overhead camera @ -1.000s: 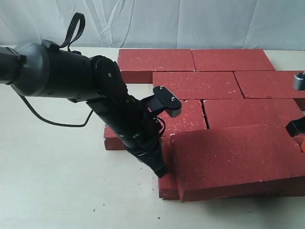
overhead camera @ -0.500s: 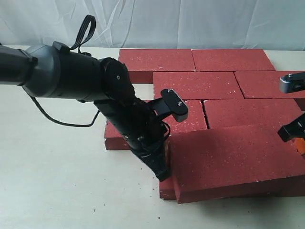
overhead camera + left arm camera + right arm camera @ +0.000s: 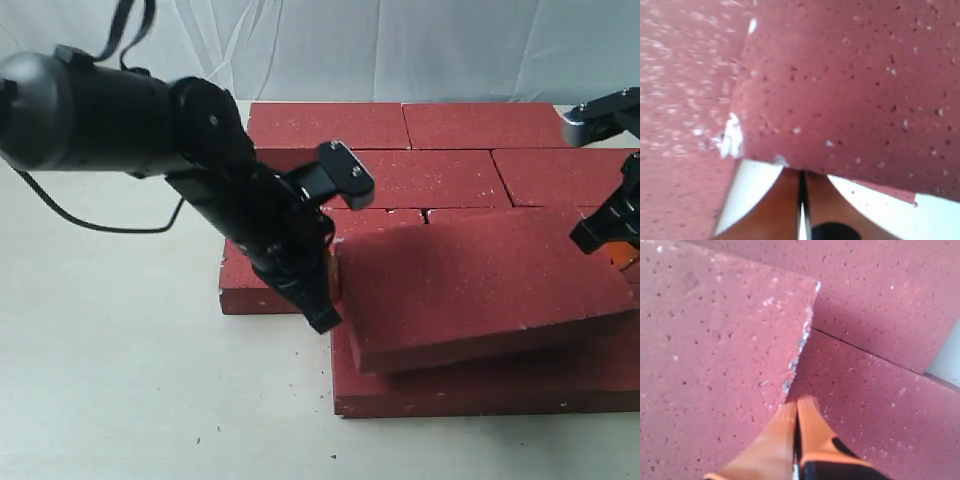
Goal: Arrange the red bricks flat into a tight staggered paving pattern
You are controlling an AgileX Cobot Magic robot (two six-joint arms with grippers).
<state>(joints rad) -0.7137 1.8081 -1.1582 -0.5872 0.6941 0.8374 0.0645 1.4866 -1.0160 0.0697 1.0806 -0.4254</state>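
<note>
Even bright light, left wrist view blurred

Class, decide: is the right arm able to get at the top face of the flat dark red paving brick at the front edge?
Probably not. The tilted dark red brick is held up over the flat front brick, covering most of its top. The right end effector sits at the tilted brick's end.

The setting reads as a robotics lab test bench. The dark red, grainy paving bricks [image 3: 400, 125] lie on a plain cream tabletop [image 3: 110, 380]. Directly behind the bricks hangs a creased white cloth backdrop [image 3: 400, 50]. A bulky black robot arm [image 3: 120, 125] trailing a loose black cable [image 3: 110, 229] reaches in over the bricks.
</note>
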